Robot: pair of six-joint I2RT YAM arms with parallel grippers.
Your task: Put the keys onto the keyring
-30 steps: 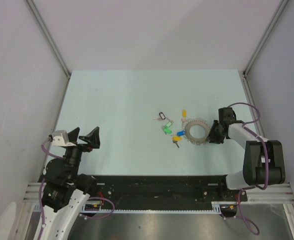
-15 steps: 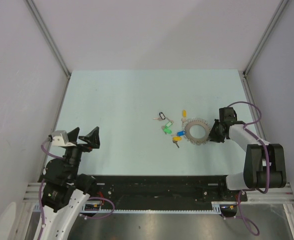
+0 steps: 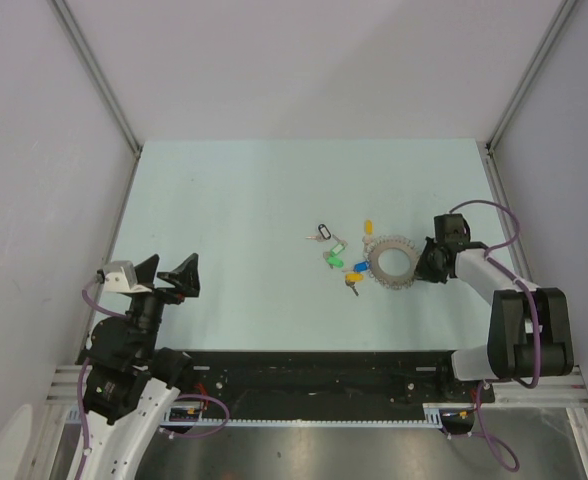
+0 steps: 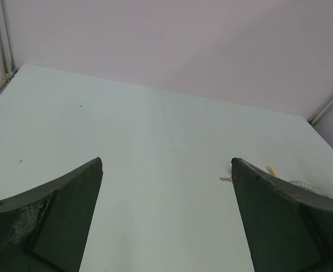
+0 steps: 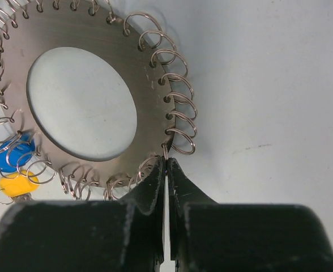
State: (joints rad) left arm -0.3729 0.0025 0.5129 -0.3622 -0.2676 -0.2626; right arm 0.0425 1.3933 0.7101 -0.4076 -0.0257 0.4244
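Right claw pinched on the ring's rim; left claw idle.

I see my right gripper [image 5: 165, 164] at the right edge of the keyring [image 5: 149, 85], fingers pressed together on its coiled rim. The ring lies flat on the table [image 3: 224, 200]. The keys [image 3: 346, 256] are scattered just left of the keyring. The blue key [image 5: 11, 156] and an orange-yellow key [image 5: 16, 184] touch the rim there, while the black key [image 3: 322, 232] lies farther out. My left gripper [image 4: 166, 164] hangs well to the left of the keyring, fingers spread wide, holding nothing.
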